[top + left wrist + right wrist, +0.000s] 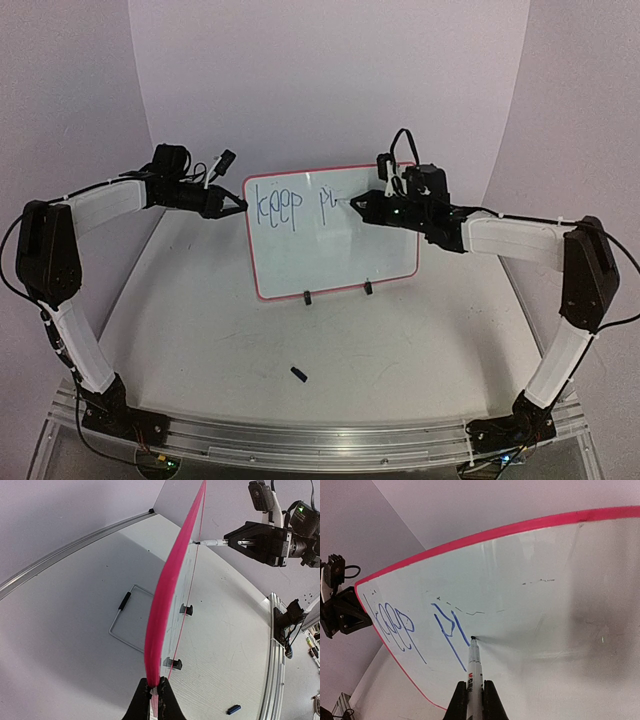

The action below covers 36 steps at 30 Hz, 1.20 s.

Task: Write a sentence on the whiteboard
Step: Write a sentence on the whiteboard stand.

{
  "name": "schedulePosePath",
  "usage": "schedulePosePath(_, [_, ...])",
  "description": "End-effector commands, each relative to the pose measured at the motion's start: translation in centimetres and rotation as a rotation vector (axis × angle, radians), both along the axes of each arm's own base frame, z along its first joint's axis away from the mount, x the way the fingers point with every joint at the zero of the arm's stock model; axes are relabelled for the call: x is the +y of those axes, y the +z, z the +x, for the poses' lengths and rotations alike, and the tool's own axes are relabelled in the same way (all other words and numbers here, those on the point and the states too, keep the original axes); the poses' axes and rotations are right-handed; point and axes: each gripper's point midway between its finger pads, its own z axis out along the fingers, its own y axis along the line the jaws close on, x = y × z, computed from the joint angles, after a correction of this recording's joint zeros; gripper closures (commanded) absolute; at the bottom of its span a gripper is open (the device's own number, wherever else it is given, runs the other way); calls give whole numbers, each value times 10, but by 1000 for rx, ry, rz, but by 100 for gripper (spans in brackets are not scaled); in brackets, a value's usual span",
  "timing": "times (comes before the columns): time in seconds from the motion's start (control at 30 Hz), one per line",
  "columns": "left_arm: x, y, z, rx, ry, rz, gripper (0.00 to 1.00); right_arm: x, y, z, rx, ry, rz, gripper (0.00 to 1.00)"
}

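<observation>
Right gripper (475,684) is clamped on a marker (473,662), its tip touching the whiteboard (555,595) straight ahead of the fingers, beside the unfinished sentence (280,207), which reads "keep p". Left gripper (155,684) is closed on the board's side rim, and the board stands upright on the table (200,330).

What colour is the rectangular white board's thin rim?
Bright pink-red; the whiteboard's thin rim shows best in the left wrist view.

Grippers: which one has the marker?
The right gripper: it pinches the marker, whose tip is on the whiteboard. The left gripper holds no marker and only clamps that board's edge.
</observation>
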Motion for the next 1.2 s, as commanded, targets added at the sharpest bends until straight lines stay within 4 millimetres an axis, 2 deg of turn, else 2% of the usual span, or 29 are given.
schedulePosePath(0.0, [-5, 8, -13, 5, -29, 9, 100, -6, 51, 11, -114, -43, 40, 100])
schedulePosePath(0.17, [-6, 8, -13, 6, -30, 9, 100, -6, 56, 14, -125, -47, 43, 100])
schedulePosePath(0.27, [-6, 7, -13, 6, -30, 9, 100, -6, 52, 15, -117, -45, 43, 100])
schedulePosePath(0.83, [-6, 9, -13, 2, -31, 9, 100, -7, 10, 2, -20, -15, 10, 100])
schedulePosePath(1.17, [-6, 10, -14, 1, -31, 8, 100, -15, 10, -1, -21, -43, 4, 100])
